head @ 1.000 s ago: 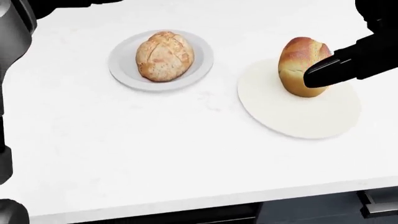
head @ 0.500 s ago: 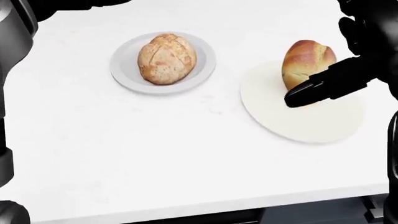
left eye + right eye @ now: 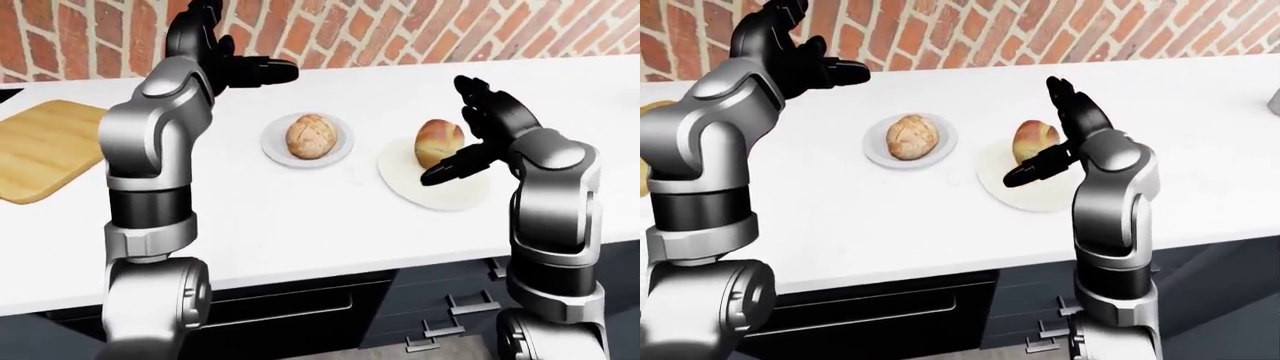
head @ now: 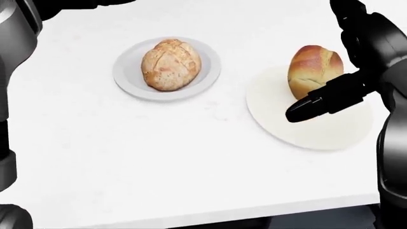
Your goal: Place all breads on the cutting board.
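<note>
Brick wall (image 3: 420, 30) backs a white tabletop (image 3: 300, 217). Wooden cutting board (image 3: 45, 146) lies bare at the left-eye view's left. Round loaf (image 4: 170, 64) sits in a grey bowl (image 4: 127, 71); golden roll (image 4: 313, 69) stands on a cream plate (image 4: 318, 131). Right hand (image 4: 330, 67) spread beside the roll; left hand (image 3: 235, 64) spread, raised.

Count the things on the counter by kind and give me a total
Breads: 2, a round loaf and a bread roll
Plates: 2, a grey plate and a cream plate
Cutting boards: 1, wooden cutting board
Total: 5
</note>
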Controlling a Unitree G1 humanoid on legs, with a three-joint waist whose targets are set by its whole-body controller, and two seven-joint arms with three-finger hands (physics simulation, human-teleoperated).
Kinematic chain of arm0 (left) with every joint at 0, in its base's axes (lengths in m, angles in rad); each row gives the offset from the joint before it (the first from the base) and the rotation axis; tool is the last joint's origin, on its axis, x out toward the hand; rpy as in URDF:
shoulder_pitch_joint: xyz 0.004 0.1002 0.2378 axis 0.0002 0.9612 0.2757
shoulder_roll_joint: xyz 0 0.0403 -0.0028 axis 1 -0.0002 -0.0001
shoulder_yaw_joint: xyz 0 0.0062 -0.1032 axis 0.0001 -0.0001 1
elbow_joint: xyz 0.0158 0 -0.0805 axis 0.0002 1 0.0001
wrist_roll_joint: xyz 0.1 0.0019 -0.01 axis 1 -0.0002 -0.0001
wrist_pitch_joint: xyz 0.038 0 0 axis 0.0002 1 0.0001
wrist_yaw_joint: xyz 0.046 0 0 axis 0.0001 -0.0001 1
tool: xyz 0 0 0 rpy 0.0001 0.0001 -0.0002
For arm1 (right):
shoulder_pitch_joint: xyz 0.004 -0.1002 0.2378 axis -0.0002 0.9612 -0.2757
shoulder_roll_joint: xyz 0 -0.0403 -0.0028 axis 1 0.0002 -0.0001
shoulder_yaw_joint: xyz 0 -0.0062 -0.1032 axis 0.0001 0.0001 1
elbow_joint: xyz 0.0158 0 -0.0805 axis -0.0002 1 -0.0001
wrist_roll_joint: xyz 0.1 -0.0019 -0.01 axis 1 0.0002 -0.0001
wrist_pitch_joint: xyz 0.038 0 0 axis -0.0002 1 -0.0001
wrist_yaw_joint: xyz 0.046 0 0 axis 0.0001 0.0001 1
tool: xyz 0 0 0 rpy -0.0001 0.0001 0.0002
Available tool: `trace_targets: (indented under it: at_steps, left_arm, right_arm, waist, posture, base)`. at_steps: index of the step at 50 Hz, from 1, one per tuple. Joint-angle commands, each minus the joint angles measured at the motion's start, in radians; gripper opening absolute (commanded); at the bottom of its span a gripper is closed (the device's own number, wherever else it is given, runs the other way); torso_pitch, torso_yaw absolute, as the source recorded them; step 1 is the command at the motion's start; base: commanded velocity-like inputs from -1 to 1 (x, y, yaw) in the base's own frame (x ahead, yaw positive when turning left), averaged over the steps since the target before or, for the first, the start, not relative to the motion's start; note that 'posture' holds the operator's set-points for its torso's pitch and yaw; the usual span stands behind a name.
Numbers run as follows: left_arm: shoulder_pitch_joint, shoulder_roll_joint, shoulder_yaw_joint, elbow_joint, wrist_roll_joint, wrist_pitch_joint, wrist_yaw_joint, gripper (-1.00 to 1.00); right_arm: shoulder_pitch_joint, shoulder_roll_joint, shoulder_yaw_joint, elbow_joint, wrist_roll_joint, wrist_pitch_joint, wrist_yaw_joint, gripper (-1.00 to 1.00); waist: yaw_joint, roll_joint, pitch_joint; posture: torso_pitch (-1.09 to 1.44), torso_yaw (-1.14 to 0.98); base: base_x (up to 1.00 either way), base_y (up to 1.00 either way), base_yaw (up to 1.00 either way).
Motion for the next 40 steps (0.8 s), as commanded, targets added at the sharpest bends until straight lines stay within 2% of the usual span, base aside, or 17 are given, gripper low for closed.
trace_targets:
  at_steps: [1, 10, 27, 28, 29, 30, 32, 34, 36, 40]
  left_arm:
    - [-0.035, 0.01, 0.008, -0.028, 0.002, -0.035, -0.002, 1.0]
    - [-0.027, 0.009, 0.01, -0.042, 0.0, -0.029, 0.001, 1.0]
    - [-0.034, 0.007, 0.009, -0.039, -0.002, -0.029, 0.003, 1.0]
    - [-0.038, 0.006, 0.009, -0.043, -0.004, -0.021, 0.005, 1.0]
    - [-0.038, 0.006, 0.009, -0.045, -0.004, -0.019, 0.006, 1.0]
    - [-0.037, 0.006, 0.008, -0.044, -0.004, -0.022, 0.005, 1.0]
    - [-0.039, 0.006, 0.009, -0.045, -0.005, -0.019, 0.004, 1.0]
    - [-0.038, 0.006, 0.009, -0.047, -0.005, -0.018, 0.005, 1.0]
    - [-0.037, 0.005, 0.008, -0.049, -0.005, -0.018, 0.006, 1.0]
    - [-0.044, 0.004, 0.008, -0.049, -0.007, -0.012, 0.009, 1.0]
  right_arm:
    - [-0.028, -0.01, -0.009, -0.033, -0.011, -0.024, -0.01, 1.0]
    - [-0.011, 0.001, -0.012, -0.009, -0.02, -0.067, -0.029, 1.0]
    - [-0.001, 0.004, -0.006, -0.023, -0.038, -0.063, -0.018, 1.0]
    - [-0.001, 0.004, -0.005, -0.023, -0.04, -0.064, -0.018, 0.98]
    - [0.001, 0.005, -0.003, -0.03, -0.044, -0.06, -0.013, 0.81]
    - [0.001, 0.006, -0.003, -0.03, -0.045, -0.061, -0.014, 0.76]
    - [0.002, 0.01, -0.006, -0.024, -0.045, -0.069, -0.016, 0.73]
    - [-0.001, 0.009, -0.006, -0.024, -0.047, -0.067, -0.013, 0.77]
    - [-0.001, 0.008, -0.006, -0.028, -0.05, -0.064, -0.011, 0.91]
    - [-0.003, 0.01, -0.004, -0.024, -0.054, -0.069, -0.011, 0.88]
  waist:
    - [0.0, -0.002, -0.029]
    - [0.0, -0.002, -0.029]
    - [0.002, -0.003, -0.03]
    - [0.002, -0.003, -0.031]
    - [0.002, -0.003, -0.031]
    - [0.002, -0.003, -0.032]
    - [0.002, -0.003, -0.031]
    - [0.002, -0.003, -0.032]
    - [0.002, -0.003, -0.032]
    - [0.001, -0.003, -0.032]
  posture:
    - [0.0, 0.0]
    - [0.0, 0.0]
    - [0.0, 0.0]
    - [0.0, 0.0]
    - [0.0, 0.0]
    - [0.0, 0.0]
    - [0.0, 0.0]
    - [0.0, 0.0]
    - [0.0, 0.0]
    - [0.0, 0.0]
  base:
    - [0.0, 0.0, 0.0]
    - [0.0, 0.0, 0.0]
    - [0.0, 0.0, 0.0]
    - [0.0, 0.0, 0.0]
    - [0.0, 0.0, 0.0]
    - [0.0, 0.0, 0.0]
    - [0.0, 0.0, 0.0]
    - [0.0, 0.0, 0.0]
    - [0.0, 0.0, 0.0]
    - [0.0, 0.0, 0.0]
